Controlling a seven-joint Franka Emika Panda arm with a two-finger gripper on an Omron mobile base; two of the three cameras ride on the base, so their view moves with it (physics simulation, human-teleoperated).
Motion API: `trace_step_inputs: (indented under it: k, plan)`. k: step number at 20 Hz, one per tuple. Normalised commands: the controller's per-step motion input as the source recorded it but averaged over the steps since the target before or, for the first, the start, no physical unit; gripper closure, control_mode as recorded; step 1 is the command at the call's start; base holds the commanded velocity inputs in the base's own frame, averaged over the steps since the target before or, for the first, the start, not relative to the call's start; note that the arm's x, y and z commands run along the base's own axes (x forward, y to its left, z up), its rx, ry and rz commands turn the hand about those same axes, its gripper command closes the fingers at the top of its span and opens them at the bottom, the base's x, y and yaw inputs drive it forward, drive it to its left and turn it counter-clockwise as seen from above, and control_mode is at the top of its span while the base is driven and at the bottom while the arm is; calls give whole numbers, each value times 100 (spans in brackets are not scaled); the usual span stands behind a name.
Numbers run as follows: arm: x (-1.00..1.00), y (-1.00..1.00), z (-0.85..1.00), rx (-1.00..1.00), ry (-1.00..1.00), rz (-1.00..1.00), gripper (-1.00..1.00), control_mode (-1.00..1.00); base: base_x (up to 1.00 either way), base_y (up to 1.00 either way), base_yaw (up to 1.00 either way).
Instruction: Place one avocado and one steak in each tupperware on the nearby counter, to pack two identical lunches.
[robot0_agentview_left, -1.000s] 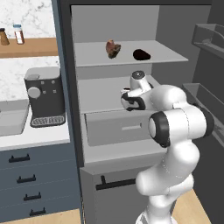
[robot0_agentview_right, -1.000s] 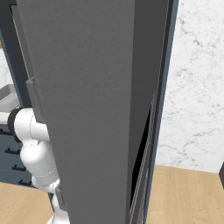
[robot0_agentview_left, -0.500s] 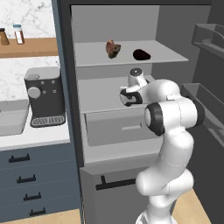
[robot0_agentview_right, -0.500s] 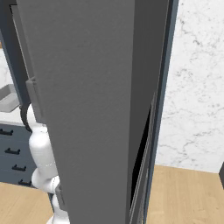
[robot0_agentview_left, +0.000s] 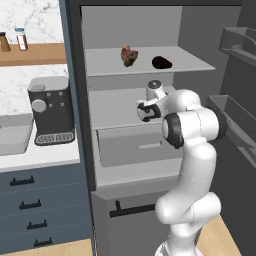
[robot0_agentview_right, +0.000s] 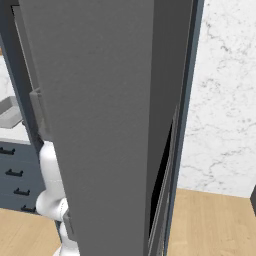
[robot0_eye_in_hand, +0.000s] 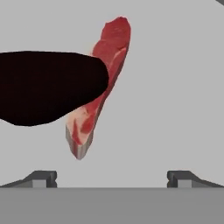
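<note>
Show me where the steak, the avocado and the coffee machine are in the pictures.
steak (robot0_eye_in_hand: 100, 83): hand view, middle of its red face.
avocado (robot0_agentview_left: 161, 62): left base view, centre of the dark fruit.
coffee machine (robot0_agentview_left: 50, 107): left base view, front panel.

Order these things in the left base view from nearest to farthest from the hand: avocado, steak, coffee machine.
From the hand:
1. Avocado, on the fridge shelf above, to the right.
2. Steak, same shelf, to the left; nearly as close.
3. Coffee machine, on the counter, far left.
</note>
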Motion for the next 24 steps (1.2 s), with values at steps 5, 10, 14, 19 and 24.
trace_step_inputs:
  k: [5, 10, 14, 19, 24]
  plan:
    - [37, 0, -10, 0, 0, 0, -100, -100, 0, 0, 0]
    - [37, -1, -2, 0, 0, 0, -100, -100, 0, 0, 0]
    - [29, -6, -4, 0, 0, 0, -100, -100, 0, 0, 0]
    - [15, -13, -17, 0, 0, 0, -100, -100, 0, 0, 0]
    - [2, -11, -27, 0, 0, -1, 100, -100, 0, 0, 0]
